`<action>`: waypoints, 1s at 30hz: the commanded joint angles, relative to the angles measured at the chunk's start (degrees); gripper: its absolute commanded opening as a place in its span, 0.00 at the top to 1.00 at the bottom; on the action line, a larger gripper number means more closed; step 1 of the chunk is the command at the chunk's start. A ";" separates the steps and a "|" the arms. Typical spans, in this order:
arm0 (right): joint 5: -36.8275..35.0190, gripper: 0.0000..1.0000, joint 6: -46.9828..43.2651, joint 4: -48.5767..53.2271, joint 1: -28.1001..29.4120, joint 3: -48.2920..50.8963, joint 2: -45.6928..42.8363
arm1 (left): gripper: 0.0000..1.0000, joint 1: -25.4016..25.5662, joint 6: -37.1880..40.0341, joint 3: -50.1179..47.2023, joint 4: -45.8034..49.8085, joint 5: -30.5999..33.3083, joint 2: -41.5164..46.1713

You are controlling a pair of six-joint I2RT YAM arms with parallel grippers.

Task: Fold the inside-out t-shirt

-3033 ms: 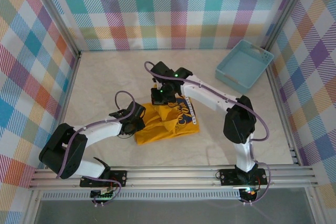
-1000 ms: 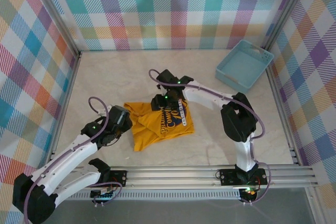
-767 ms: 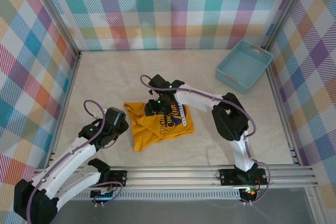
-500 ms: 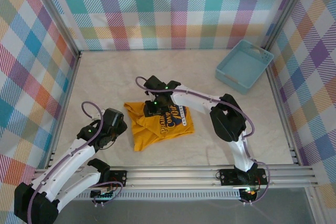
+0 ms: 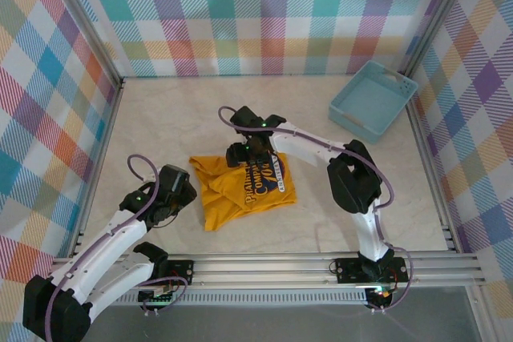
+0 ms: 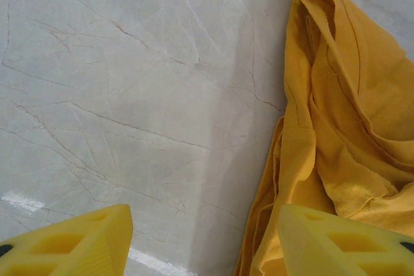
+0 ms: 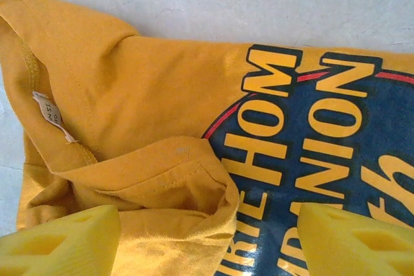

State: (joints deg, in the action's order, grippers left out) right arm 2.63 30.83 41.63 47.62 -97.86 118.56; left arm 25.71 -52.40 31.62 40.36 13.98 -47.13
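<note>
Top external view gives us the pale bench (image 5: 160,118) with the mustard-orange t-shirt (image 5: 244,186) lying on its middle. It is loosely spread, printed face up and bunched along one side. The light blue basket (image 5: 373,100) sits well apart from both sets of fingers.

The left fingers (image 6: 71,240) stand apart and hold nothing. Bare bench lies between and beyond them, and the shirt's rumpled edge runs under and ahead of one finger. The right fingers (image 7: 58,240) are also apart and grip nothing. They hang over the neck end of the shirt, with a turned-over flap (image 7: 187,172) of cloth between them. The dark lettering (image 7: 304,127) lies ahead of one finger and the small neck label (image 7: 48,117) ahead of the other.

We judge that this is the spreading step and that no fold has been laid yet. For the next move, we think the right fingers should drop onto that flap, close on it and draw it flat. The left fingers should shift sideways onto the bunched edge and pull it outward.
</note>
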 commanded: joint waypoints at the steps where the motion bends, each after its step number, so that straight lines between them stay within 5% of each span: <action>1: 4.02 0.26 -0.07 -0.41 1.58 -0.46 2.14 | 0.39 -0.58 1.16 -0.44 0.05 -0.19 0.20; 7: 6.06 0.32 -0.24 0.38 3.24 -1.44 3.59 | 0.38 -0.58 1.15 -0.59 0.68 0.59 1.28; 15: 6.23 0.56 -1.65 0.63 7.35 -3.14 2.01 | 0.38 -0.67 1.11 -0.33 2.19 1.85 2.20; 25: 11.18 0.53 -2.68 0.60 15.24 -3.30 0.54 | 0.36 -2.72 0.83 -1.24 5.34 4.11 6.29; 30: 4.36 0.45 -4.44 0.12 15.85 1.35 -7.65 | 0.36 -2.96 2.54 -1.18 2.48 -0.22 2.91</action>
State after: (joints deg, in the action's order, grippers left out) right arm 10.87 28.16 41.41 64.34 -98.10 118.85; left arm 23.35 -51.37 31.16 43.59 16.21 -42.65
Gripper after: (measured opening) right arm 0.538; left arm 0.643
